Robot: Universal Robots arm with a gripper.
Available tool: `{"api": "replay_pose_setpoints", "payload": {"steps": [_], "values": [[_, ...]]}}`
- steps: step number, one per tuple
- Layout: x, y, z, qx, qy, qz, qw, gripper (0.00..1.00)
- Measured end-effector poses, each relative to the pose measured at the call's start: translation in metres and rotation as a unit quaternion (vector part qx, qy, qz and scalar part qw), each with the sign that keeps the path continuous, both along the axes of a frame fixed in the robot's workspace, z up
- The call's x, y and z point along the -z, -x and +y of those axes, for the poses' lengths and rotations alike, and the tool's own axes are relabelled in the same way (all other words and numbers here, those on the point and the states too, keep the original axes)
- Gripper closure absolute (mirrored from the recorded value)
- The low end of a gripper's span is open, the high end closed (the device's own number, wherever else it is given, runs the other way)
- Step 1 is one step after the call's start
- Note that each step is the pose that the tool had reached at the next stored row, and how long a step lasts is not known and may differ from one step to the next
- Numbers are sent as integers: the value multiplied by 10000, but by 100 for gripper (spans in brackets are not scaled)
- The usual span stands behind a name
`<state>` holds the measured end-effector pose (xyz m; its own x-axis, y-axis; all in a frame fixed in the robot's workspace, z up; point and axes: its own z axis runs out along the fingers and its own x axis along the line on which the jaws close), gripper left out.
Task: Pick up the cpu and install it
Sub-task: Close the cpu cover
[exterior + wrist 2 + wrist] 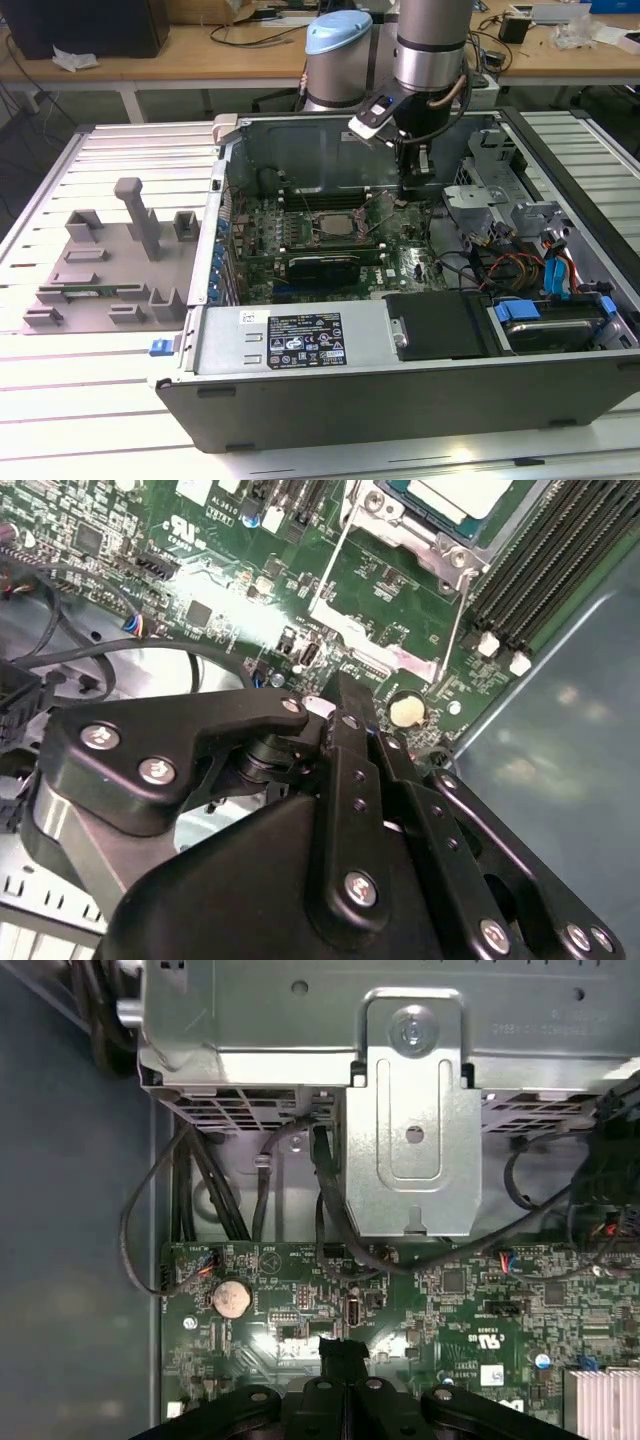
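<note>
Fingers (333, 1352) look clenched on nothing, low over the motherboard (480, 1310); cpu (455, 495) lies in its socket (440, 542) toward the exterior view's left. You risk striking board parts if they dip.

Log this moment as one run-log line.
end effector: shut, above motherboard | cpu: in socket, not held

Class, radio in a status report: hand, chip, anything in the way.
Hand shut, low over the board by the round battery. Chip lies in its socket, apart from the hand. Metal bracket between them.
</note>
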<state>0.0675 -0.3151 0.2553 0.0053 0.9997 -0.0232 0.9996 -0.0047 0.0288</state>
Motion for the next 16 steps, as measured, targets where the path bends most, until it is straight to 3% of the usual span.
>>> {"api": "replay_pose_setpoints", "payload": {"steps": [5,10,16], "values": [[117,-7,0,0,0,0,10000,89],[124,6,3,0,-6,-22,10000,89],[123,102,10,0,-5,-161,9999,89]]}}
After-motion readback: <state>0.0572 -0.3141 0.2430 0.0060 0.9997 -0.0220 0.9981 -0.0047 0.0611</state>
